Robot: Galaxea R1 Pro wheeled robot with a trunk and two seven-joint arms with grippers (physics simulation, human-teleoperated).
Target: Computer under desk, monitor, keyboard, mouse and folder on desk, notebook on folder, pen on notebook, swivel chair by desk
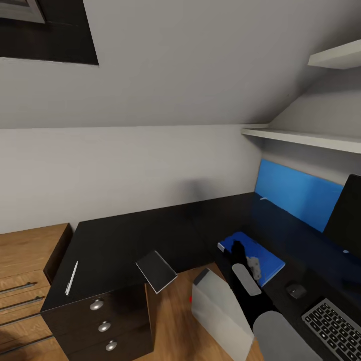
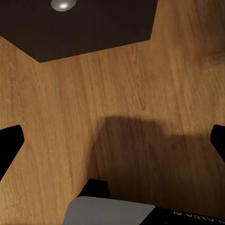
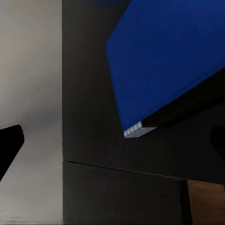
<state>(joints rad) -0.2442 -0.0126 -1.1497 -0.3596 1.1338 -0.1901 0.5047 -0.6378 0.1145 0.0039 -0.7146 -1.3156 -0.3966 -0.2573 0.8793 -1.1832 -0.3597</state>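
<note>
The blue folder (image 1: 263,260) lies flat on the black desk (image 1: 115,240), near its inner corner. My right gripper (image 1: 238,249) hovers over the folder's near-left part; in the right wrist view this gripper (image 3: 112,140) is open, its fingertips (image 3: 9,143) far apart, with a folder (image 3: 164,65) corner and the desk (image 3: 89,117) ahead. The dark notebook (image 1: 156,271) overhangs the desk's front edge. The pen (image 1: 71,277) lies on the desk's left wing. Mouse (image 1: 296,290), keyboard (image 1: 333,328) and monitor (image 1: 346,215) are at the right. The grey computer (image 1: 218,311) stands on the floor. My left gripper (image 2: 112,145) is open above wood floor.
A black drawer unit (image 1: 103,326) with silver knobs holds up the desk's left wing; one knob (image 2: 63,4) is in the left wrist view. A light-wood drawer chest (image 1: 25,271) stands further left. A blue wall panel (image 1: 296,193) and white shelves (image 1: 306,138) are behind the desk's right wing.
</note>
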